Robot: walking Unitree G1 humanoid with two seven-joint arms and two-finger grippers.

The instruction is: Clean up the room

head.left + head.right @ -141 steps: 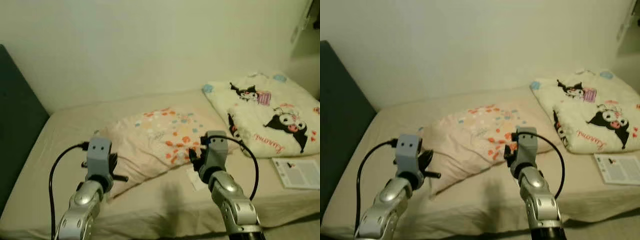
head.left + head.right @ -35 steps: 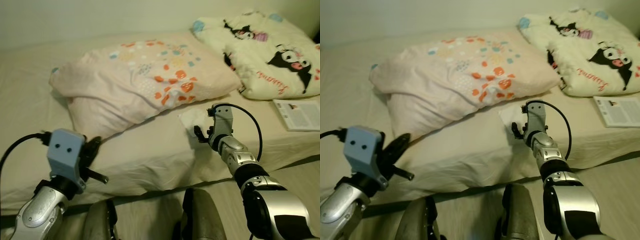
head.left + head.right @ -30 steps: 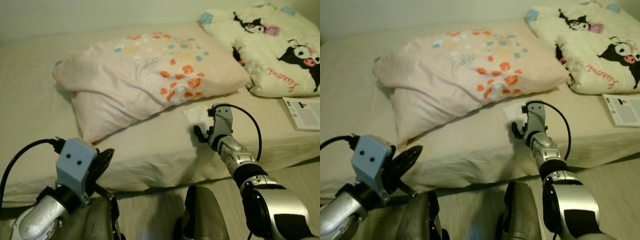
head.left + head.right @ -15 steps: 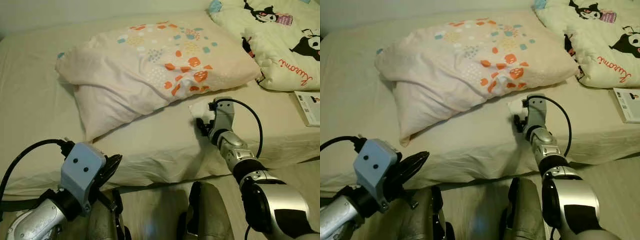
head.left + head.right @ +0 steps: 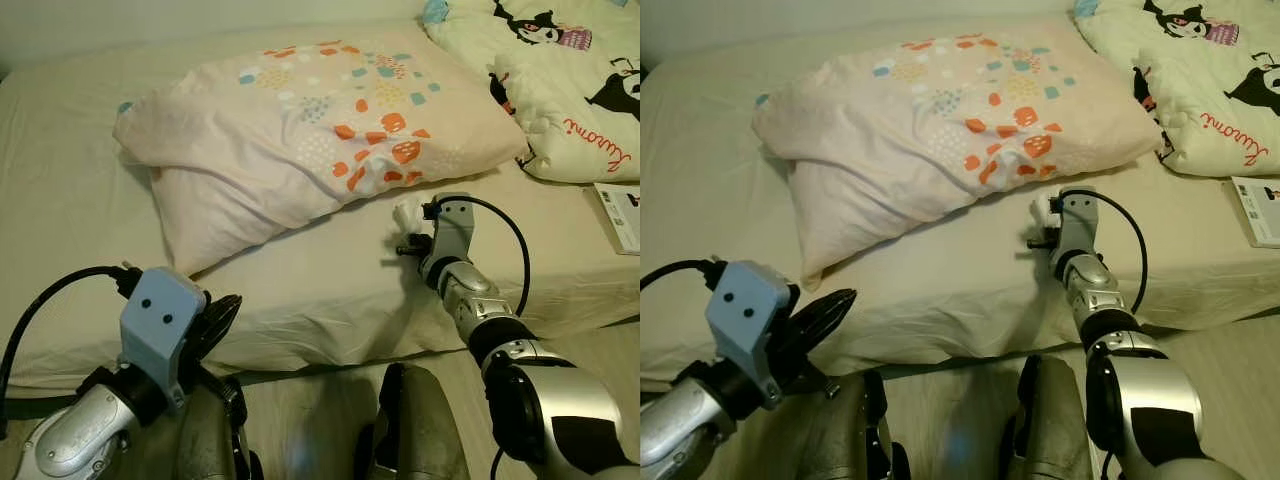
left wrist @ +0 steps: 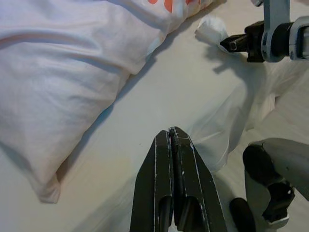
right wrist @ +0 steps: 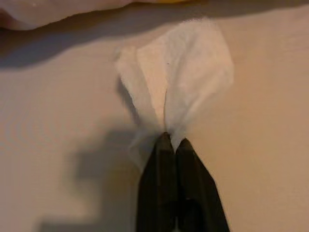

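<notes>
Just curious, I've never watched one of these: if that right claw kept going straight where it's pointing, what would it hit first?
Probably the pillow. The right gripper, shut on the tissue, points across the bed sheet toward it, though depth is unclear.

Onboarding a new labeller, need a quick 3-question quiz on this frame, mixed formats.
1. True or false: the right tool is shut on the white tissue.
2. Multiple choice: where does the tissue lie? A) on top of the cartoon blanket B) on the bed sheet just in front of the dotted pillow C) on the floor
3. Short answer: in what state is the left tool, and does it hold anything?

Key
1. True: the fingers pinch the tissue's gathered end.
2. B: it is on the bed sheet, beside the dotted pillow; the cartoon blanket lies further to the robot's right.
3. Shut, holding nothing, hovering near the bed's edge.
</notes>
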